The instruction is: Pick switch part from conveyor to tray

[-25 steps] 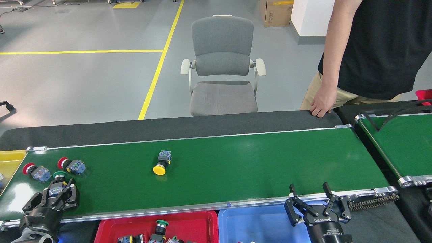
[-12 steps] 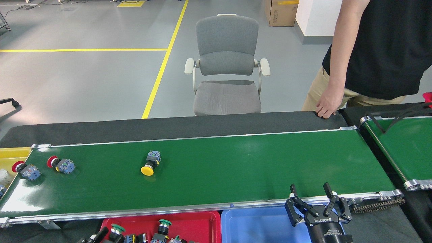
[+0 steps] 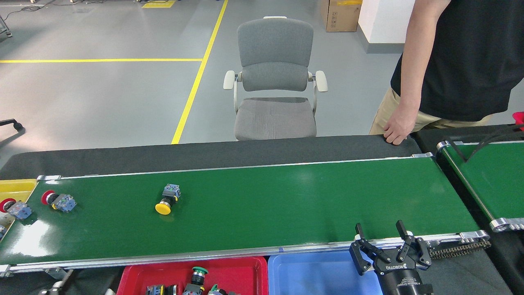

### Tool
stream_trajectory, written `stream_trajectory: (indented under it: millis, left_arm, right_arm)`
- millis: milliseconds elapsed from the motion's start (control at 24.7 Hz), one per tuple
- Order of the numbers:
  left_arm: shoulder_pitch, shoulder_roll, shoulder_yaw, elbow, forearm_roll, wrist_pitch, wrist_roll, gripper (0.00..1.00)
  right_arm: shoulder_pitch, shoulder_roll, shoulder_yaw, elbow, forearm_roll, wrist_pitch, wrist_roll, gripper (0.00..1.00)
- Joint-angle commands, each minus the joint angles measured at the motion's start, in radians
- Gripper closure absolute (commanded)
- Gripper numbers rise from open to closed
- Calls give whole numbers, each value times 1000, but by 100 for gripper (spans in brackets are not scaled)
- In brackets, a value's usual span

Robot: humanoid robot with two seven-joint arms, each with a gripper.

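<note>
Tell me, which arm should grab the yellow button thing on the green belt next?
Probably the left. The yellow switch part lies on the left half of the conveyor, above the red tray. The right tool hangs open far off by the blue tray. The left tool is barely in view, though.

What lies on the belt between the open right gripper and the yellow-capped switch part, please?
Nothing: in the head view, only bare green conveyor separates the right gripper from the yellow-capped switch part; the two red-capped switches lie farther left, beyond it.
</note>
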Motion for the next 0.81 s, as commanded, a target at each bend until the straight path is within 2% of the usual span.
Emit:
stream_trajectory:
  millis: [0,162,284,446,568,771]
  left_arm:
    - [0,11,6,-4,1,16,9,0]
    - [-43,28,-24,2,2,10,0,0]
    - [-115,88,-77,70,4,-27,-25,0]
    - [-305,157,-200,252,4,-47,-80,0]
    - [-426,172,-251,387,-1,-40,-80,0]
    - [-529,172,-277,478,-2,-34,-83,0]
  right_arm:
    - [-12,-7,-2,-14,-1,-3,-8,0]
    - [-12,-17,0,-13,-2,-4,-8,0]
    - [-14,-12,0,-13,-2,-7,-6,0]
    - [-11,-20,0,-11,-2,-11,-6,0]
    - [-11,-17,0,-11,-2,-12,-6,0]
    - [-20,-17,0,-13,-2,-12,-2,0]
